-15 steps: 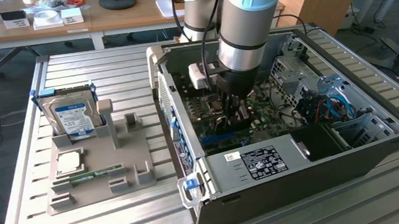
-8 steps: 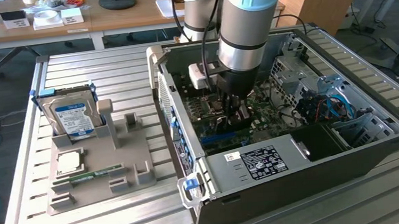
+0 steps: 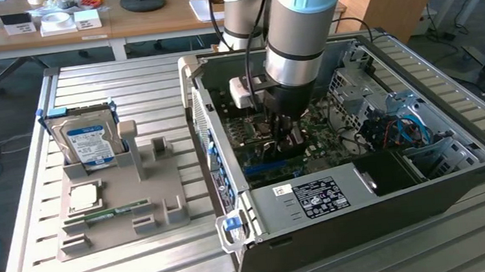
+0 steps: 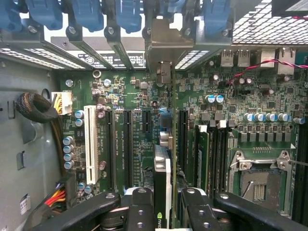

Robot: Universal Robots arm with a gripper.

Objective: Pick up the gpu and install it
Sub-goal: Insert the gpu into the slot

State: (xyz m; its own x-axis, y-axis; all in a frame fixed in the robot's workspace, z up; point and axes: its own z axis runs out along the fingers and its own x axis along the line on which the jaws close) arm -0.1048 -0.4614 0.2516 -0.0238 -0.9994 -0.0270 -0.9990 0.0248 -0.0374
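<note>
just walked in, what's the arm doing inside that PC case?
The arm's gripper is down inside the open computer case, closed on the gpu. It holds the card on edge over the motherboard, in line with the expansion slots. Whether the card is seated in a slot can't be told. On the grey holder beside the case, the hard drive and the RAM stick sit in their places.

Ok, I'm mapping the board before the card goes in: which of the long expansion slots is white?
The white slot beside the capacitor row, farthest from the CPU socket. The other long slots are black, except one that is blue.
</note>
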